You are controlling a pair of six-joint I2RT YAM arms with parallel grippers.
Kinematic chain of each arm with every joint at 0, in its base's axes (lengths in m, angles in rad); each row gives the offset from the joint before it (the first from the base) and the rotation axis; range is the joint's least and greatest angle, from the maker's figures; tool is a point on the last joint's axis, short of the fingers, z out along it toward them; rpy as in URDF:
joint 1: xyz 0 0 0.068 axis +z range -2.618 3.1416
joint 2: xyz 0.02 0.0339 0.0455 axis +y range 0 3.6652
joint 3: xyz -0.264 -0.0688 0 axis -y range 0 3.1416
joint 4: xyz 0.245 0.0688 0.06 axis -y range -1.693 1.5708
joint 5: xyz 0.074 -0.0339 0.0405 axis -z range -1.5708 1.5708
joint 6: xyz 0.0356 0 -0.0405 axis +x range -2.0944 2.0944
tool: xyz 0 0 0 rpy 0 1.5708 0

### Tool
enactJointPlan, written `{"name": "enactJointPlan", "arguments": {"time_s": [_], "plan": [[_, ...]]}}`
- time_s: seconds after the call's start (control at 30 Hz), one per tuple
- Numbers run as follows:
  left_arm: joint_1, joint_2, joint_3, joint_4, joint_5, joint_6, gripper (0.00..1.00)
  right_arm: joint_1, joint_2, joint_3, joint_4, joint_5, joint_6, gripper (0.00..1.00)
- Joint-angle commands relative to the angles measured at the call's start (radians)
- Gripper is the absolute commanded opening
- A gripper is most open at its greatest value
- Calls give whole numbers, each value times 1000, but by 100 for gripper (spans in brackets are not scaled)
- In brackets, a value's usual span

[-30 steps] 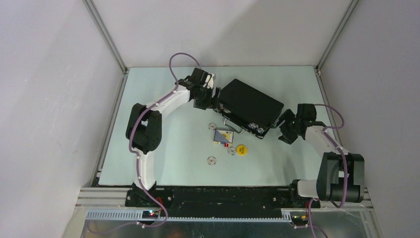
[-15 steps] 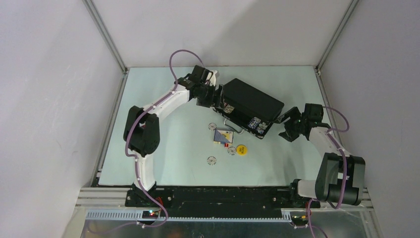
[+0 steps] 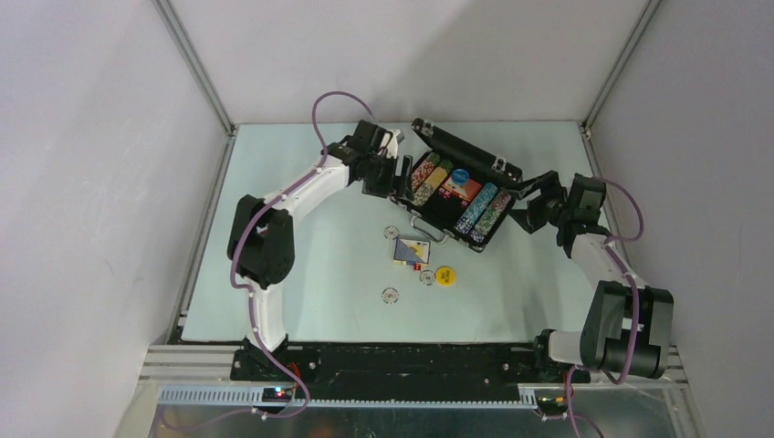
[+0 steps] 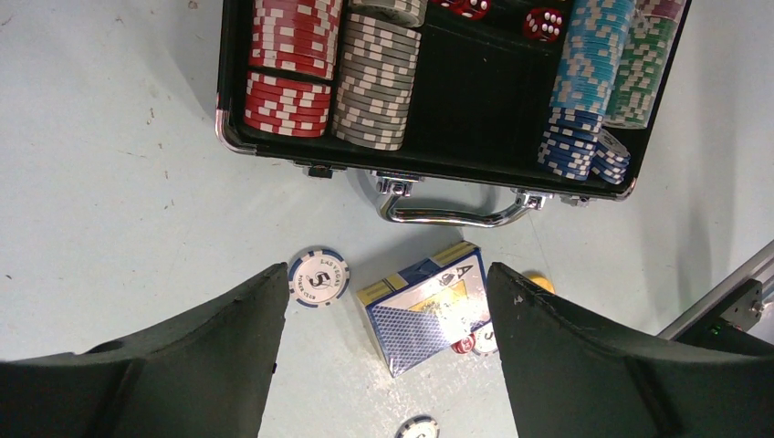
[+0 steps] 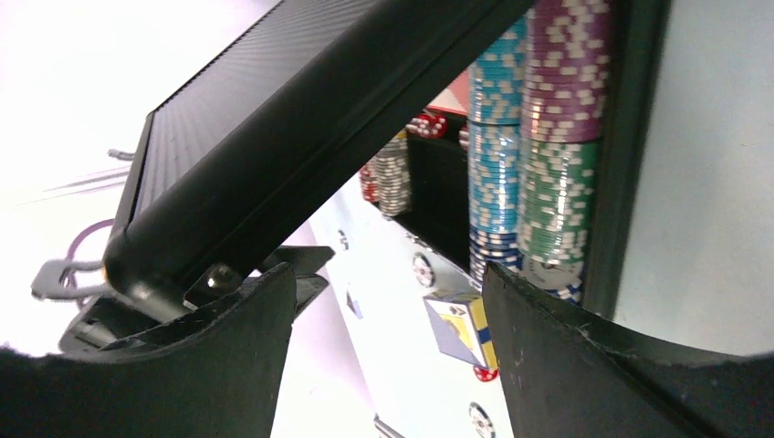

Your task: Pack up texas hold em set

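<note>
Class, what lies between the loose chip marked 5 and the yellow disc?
The card deck lies between the chip and the yellow disc, clearest in the left wrist view.

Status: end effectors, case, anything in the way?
Left end effector open, right end effector open at the raised lid. Case open, chip rows inside. Card deck, yellow disc, loose chips unpacked.

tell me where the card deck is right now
In the top view, the blue-and-yellow boxed card deck lies just on the near side of the silver handle of the open black briefcase, with the round yellow disc to its right.
</note>
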Motion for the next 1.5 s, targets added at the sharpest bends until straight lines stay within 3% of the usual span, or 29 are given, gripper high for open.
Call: {"name": "enactJointPlan", "arguments": {"time_s": [0.0,0.27,0.7,1.23,1.47], "plan": [[5,-83,25,6,31,0,85,-7,-6,39,162,-62,68,79],[12,-103,15,5,31,4,85,-54,24,58,181,-49,75,79],[18,-206,-66,6,29,2,85,-118,142,244,65,-50,-18,79],[19,-570,-291,5,-73,37,87,-146,139,318,-88,47,-109,80],[42,-708,-384,7,-182,49,89,-98,31,316,-216,123,-201,80]]}}
